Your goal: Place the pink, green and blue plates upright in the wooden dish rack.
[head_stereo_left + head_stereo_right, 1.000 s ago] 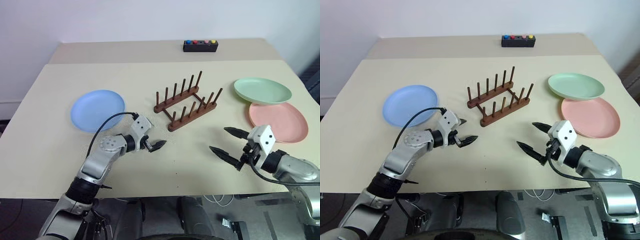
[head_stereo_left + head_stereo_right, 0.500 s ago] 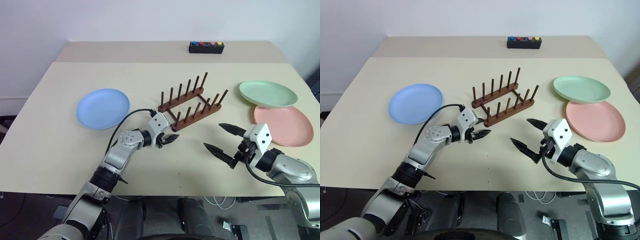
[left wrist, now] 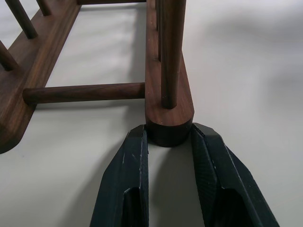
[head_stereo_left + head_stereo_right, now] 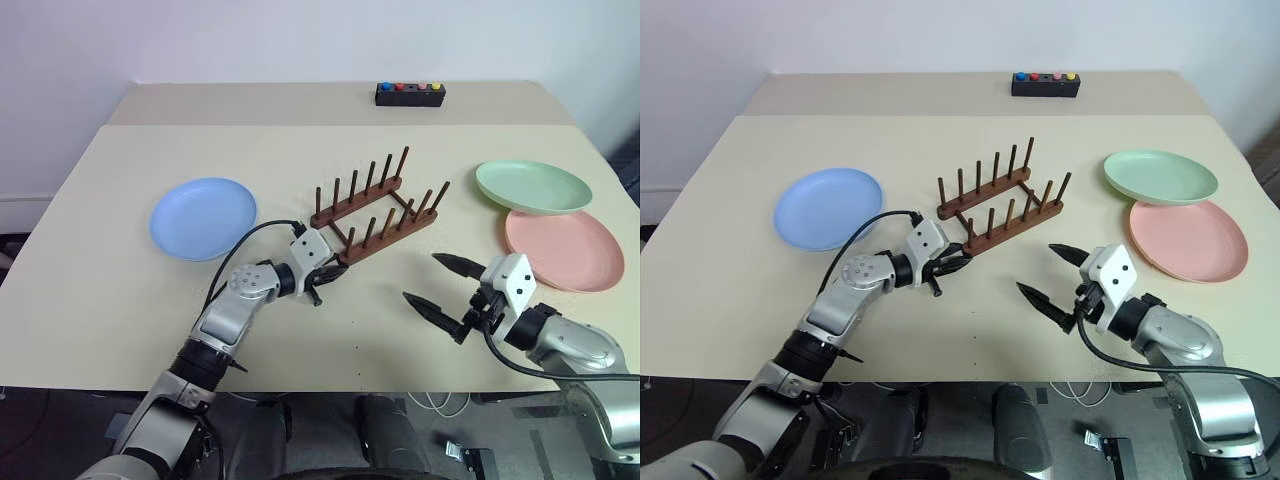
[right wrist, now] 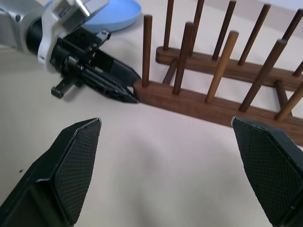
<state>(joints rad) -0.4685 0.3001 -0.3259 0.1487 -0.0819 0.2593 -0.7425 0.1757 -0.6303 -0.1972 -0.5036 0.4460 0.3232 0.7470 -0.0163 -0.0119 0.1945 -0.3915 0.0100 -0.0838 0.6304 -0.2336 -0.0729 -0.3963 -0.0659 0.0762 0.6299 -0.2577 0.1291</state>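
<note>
Now the left gripper (image 3: 169,142) is pinching the near end of the rack (image 4: 375,208). Meanwhile, the right gripper (image 4: 434,283) is hovering with fingers spread wide, near the pink plate (image 4: 565,250).

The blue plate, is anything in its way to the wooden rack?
Nothing visible. Bare table lies between the blue plate and the wooden dish rack. The left gripper is closed on the rack's near rail end, off that path.
</note>
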